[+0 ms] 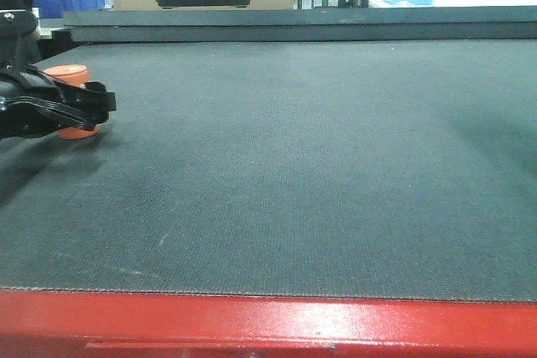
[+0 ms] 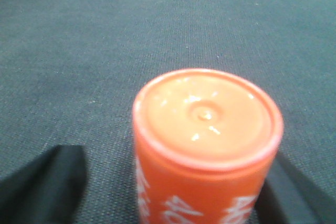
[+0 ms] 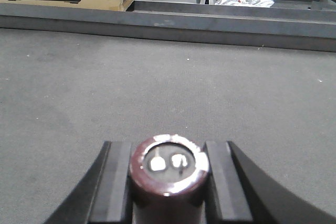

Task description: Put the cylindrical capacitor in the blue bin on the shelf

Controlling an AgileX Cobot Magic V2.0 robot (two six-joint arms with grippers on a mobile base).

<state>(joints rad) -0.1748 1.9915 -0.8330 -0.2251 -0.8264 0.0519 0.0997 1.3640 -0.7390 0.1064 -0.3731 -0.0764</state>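
Even, moderate light from above; close objects soft
Front view: glare on the red worktop edge (image 1: 277, 324), soft shadow at left. Left wrist view: orange cylinder (image 2: 207, 145) blurred, small highlights on its cap. Right wrist view: bright reflections on the metal top of the dark cylinder (image 3: 169, 166)

The right gripper (image 3: 168, 187) is clamping its fingers (image 3: 118, 182) on the cylindrical capacitor (image 3: 169, 165); the left gripper (image 1: 94, 106) is reaching low, fingers spread.
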